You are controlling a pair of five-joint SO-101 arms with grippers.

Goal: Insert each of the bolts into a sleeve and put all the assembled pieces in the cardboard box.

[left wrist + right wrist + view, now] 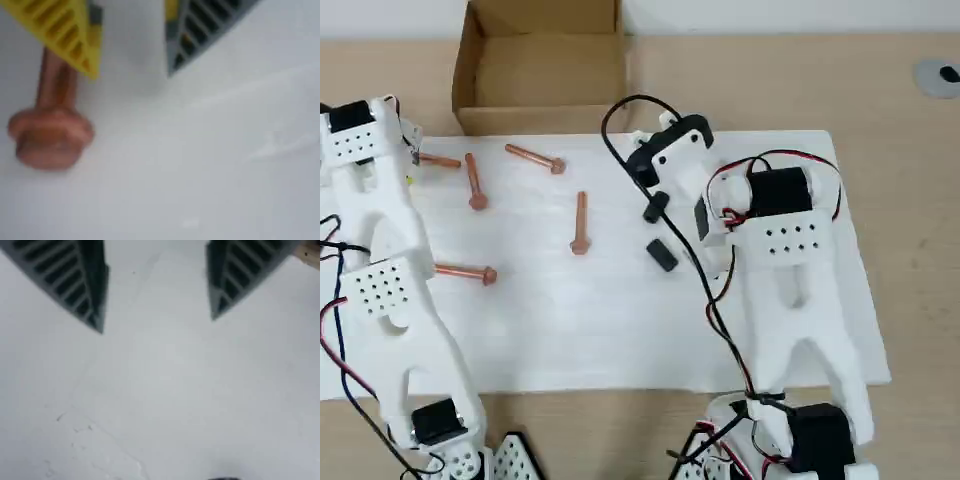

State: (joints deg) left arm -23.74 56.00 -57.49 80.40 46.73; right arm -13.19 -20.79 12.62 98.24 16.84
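Hanging released, the left hand (131,70) is straddling bare sheet (225,165) while the bolt (50,130) is lying just outside its yellow finger (70,35); closing here is risking a miss or a shove. The right hand (156,320), also released, is hovering near two sleeves (655,208).

Both the left arm (390,290) and the right arm (790,270) have white plastic shells. Each carries a panel of small round holes behind the wrist, and black servo blocks (782,190). Thin red wires (775,157) and a black cable (620,110) loop just behind the right gripper (156,324), whose fingers (75,275) are dark grey and ribbed. On the left gripper (131,74), one ribbed finger is yellow (60,25) and the other dark grey.
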